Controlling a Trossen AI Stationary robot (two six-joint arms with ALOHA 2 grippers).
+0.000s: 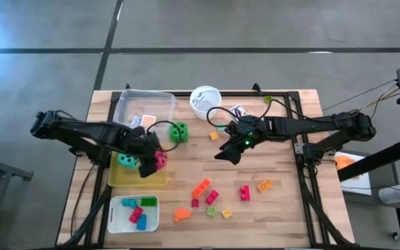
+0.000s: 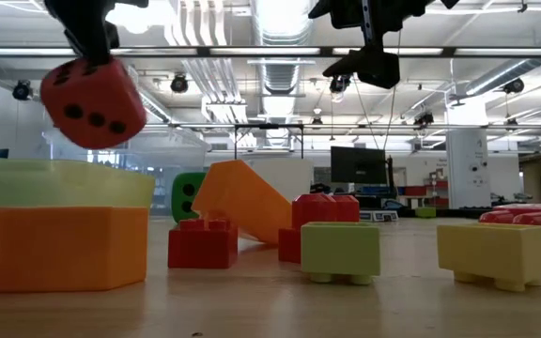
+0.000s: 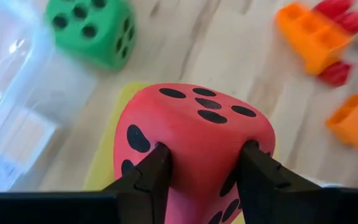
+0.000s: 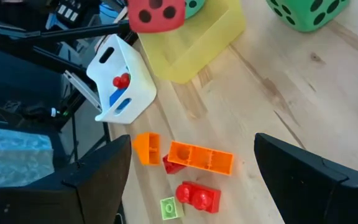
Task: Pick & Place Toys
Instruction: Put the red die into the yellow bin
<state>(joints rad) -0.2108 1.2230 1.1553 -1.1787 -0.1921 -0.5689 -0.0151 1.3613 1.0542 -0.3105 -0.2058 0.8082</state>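
While the left gripper [image 3: 204,165] holds the red die [image 3: 191,134] in its jaws above the yellow tray [image 1: 139,177] near the worktop's left edge, an early release may bounce it out. The right gripper [image 1: 229,151] hangs mid-worktop, jaws wide, empty.

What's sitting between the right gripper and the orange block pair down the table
Nothing. In the high view, bare wood separates the open right gripper from the orange blocks; the right wrist view agrees.

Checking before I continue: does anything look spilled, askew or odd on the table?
Nothing looks spilled or damaged. The red die is squeezed between the left gripper fingers above the yellow tray; loose blocks lie scattered, some tipped over.
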